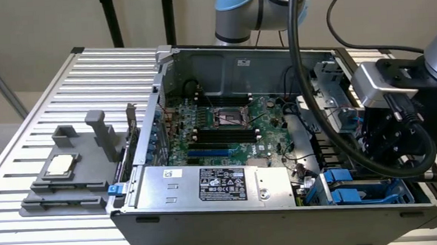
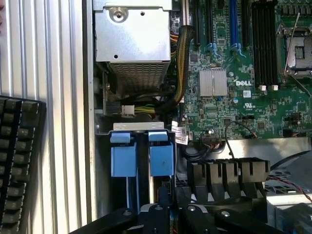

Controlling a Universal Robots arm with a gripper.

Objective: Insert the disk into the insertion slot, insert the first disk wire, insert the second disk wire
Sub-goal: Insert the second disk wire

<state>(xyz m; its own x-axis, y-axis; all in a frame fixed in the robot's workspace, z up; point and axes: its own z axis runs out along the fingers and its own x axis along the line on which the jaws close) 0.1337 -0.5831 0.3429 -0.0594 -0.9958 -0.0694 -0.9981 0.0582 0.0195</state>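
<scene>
The insertion slot (image 1: 355, 195) is the blue-grey drive cage in the open computer case's near corner, at the exterior view's right. In the wrist view its two bright blue clips (image 2: 122, 158) stand side by side. The disk's label and body are hidden; I cannot tell whether it sits in the bay. My gripper (image 1: 389, 161) hangs right over the cage. Its black fingers (image 2: 155, 214) stand close together beside the second blue clip (image 2: 161, 158). A small dark plug (image 2: 164, 194) that looks like a disk wire end sticks out between them.
A silver box with a black label (image 1: 214, 184) lies along the case's front wall. The motherboard (image 1: 219, 128) fills the middle, and a grey metal bracket cage (image 1: 331, 91) stands at the right wall. My thick black cable (image 1: 303, 95) hangs across. A keyboard (image 2: 19, 161) lies on the slatted table.
</scene>
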